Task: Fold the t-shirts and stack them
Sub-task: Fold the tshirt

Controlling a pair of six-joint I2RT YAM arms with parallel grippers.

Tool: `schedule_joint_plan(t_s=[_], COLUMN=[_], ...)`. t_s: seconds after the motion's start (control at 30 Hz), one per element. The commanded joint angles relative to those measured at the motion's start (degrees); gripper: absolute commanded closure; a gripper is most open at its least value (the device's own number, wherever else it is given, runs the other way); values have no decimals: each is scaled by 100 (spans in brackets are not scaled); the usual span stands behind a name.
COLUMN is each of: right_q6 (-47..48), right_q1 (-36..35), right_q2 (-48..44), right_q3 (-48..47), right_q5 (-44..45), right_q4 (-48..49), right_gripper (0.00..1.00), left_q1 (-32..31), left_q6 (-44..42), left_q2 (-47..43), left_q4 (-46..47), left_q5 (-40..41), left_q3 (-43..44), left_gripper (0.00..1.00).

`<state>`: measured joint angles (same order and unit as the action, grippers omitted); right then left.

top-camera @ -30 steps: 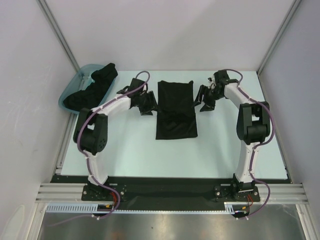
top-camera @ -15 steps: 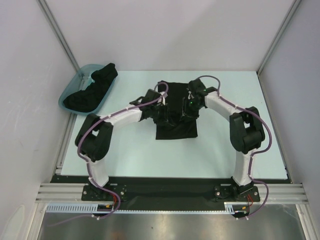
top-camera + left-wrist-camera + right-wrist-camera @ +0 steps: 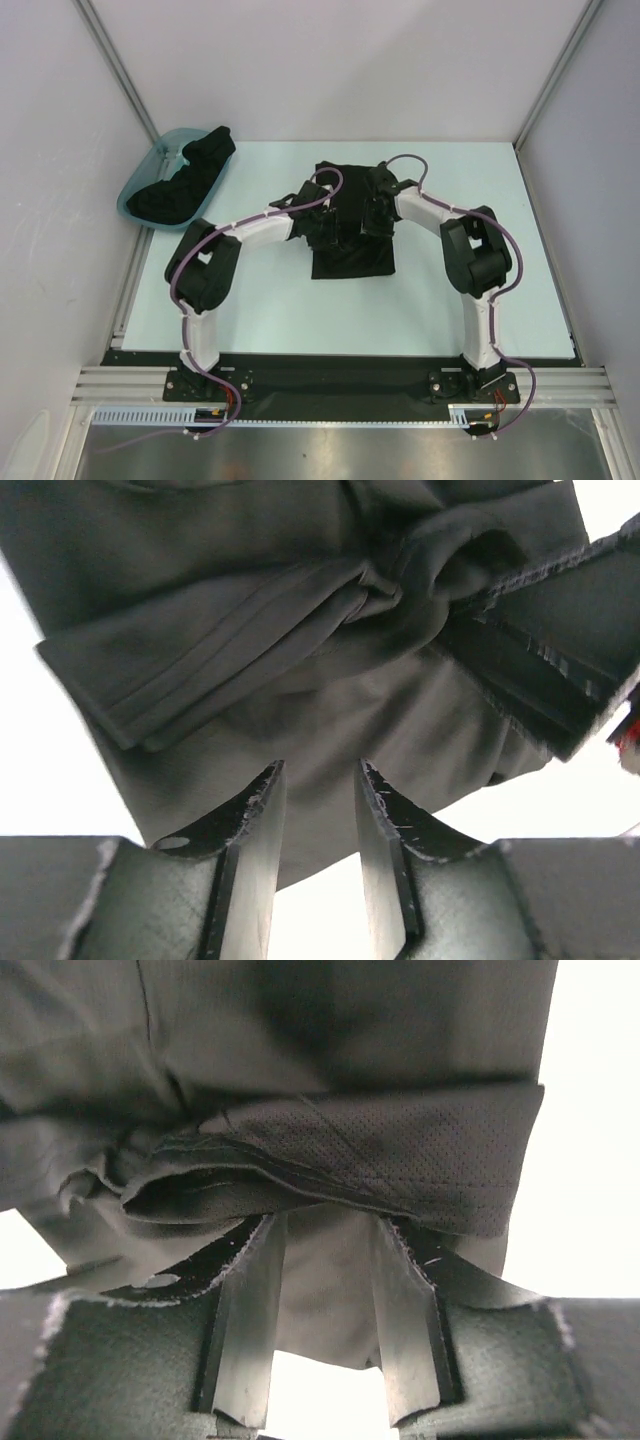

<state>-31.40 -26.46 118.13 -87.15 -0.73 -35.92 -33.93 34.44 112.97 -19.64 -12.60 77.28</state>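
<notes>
A black folded t-shirt (image 3: 352,258) lies at the table's middle. Both arms reach in over its middle. My left gripper (image 3: 325,222) is at the shirt's left side and my right gripper (image 3: 375,215) at its right side. In the left wrist view the left gripper (image 3: 320,770) has its jaws narrowed with the t-shirt (image 3: 250,630) cloth between the tips. In the right wrist view a fold of the t-shirt (image 3: 350,1040) drapes over the tips of the right gripper (image 3: 325,1222), and cloth fills the gap. More black t-shirts (image 3: 185,180) are heaped in a tub.
The teal plastic tub (image 3: 135,190) sits at the back left corner against the left wall. White enclosure walls and metal posts close in the table on three sides. Both arm bases stand at the near edge.
Both arms swung in from either side of the shirt to over its middle. Their jaws narrowed, and the cloth between them is now bunched.
</notes>
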Motion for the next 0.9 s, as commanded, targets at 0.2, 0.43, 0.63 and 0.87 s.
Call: schedule_joint_plan(t_s=[0.2, 0.43, 0.63, 0.87], right_q6=[432, 635, 854, 890], right_q1=[228, 387, 563, 1028], right_q2=[1395, 977, -296, -1782], right_q3=[-2620, -2774, -1063, 1012], right_q5=[574, 206, -1135, -1938], right_q4=[-301, -890, -567, -425], right_gripper=[53, 47, 46, 37], left_q1=[-17, 9, 334, 554], left_q6=[19, -130, -25, -648], left_q2=[-680, -109, 427, -271], left_q4=[153, 145, 293, -207], left_q5=[548, 302, -128, -234], left_q3=[-442, 479, 912, 590], left_gripper=[55, 54, 55, 52])
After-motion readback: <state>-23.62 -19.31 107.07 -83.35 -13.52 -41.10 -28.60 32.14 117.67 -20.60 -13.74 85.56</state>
